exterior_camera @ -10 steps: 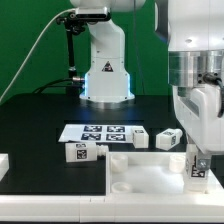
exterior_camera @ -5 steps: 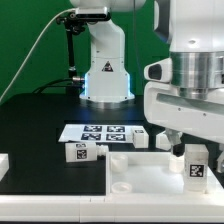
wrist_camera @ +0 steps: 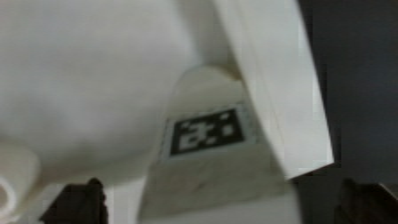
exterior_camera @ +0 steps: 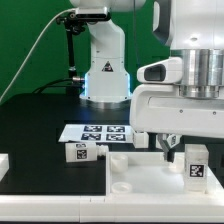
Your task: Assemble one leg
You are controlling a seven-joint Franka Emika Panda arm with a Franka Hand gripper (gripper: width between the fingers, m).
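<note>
I see a black table [exterior_camera: 30, 125] carrying the marker board [exterior_camera: 98, 132] flat at its centre. At 7 o'clock from that board a tagged white leg [exterior_camera: 81, 152] lies on the surface. The wide white tray-shaped piece [exterior_camera: 135, 172] rests at 5 o'clock.

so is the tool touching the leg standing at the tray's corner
No. In the exterior view the tool hangs just beside the upright leg, with a clear gap; the wrist view shows the leg between blurred fingertips.
</note>
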